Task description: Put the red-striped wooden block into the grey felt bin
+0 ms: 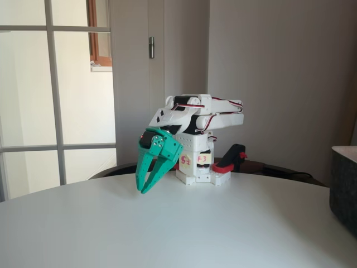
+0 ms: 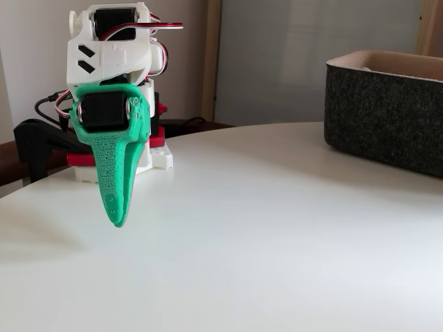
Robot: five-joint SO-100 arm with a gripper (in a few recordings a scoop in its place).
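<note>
The white tabletop (image 1: 184, 223) is big and round. The grey felt bin (image 2: 387, 117) sits at its right edge in both fixed views. My green tool (image 1: 144, 188) points down, fingers a little apart, holding nothing.

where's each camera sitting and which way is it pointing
A fixed view: low at the table edge, facing the arm's front; folded arm and green gripper show, bin at right.
Another fixed view: low, close beside the gripper, seen edge-on; bin at right.
Shared: arm, gripper, table, bin.
</note>
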